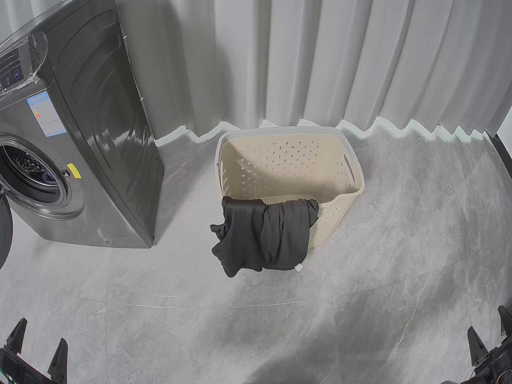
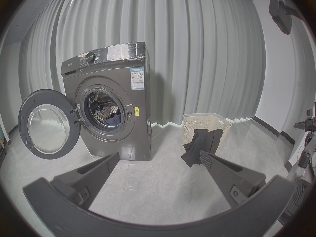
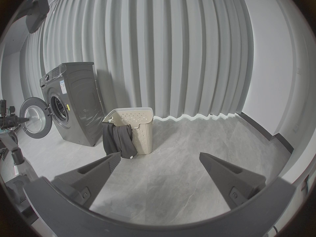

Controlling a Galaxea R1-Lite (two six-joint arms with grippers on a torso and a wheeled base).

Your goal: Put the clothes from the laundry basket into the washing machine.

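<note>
Your arms sit low over the near floor, well apart, left gripper [image 1: 41, 333] and right gripper [image 1: 488, 321] each with jaws spread wide, holding nothing. The dark grey garment [image 1: 264, 236] drapes over the near rim of the cream perforated plastic laundry basket [image 1: 288, 161], at the floor's curtained back edge. The grey front-loading washing machine [image 1: 101, 108] (round door [image 2: 47, 124] swung open) carries a blue label [image 1: 47, 114] and a small yellow sticker [image 1: 74, 170].

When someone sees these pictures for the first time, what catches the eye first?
A dark grey garment hangs over the near rim of the cream perforated plastic laundry basket, trailing down its outer wall. On the robot's left stands a dark grey front-loading washing machine, its round glass door swung wide open.
</note>
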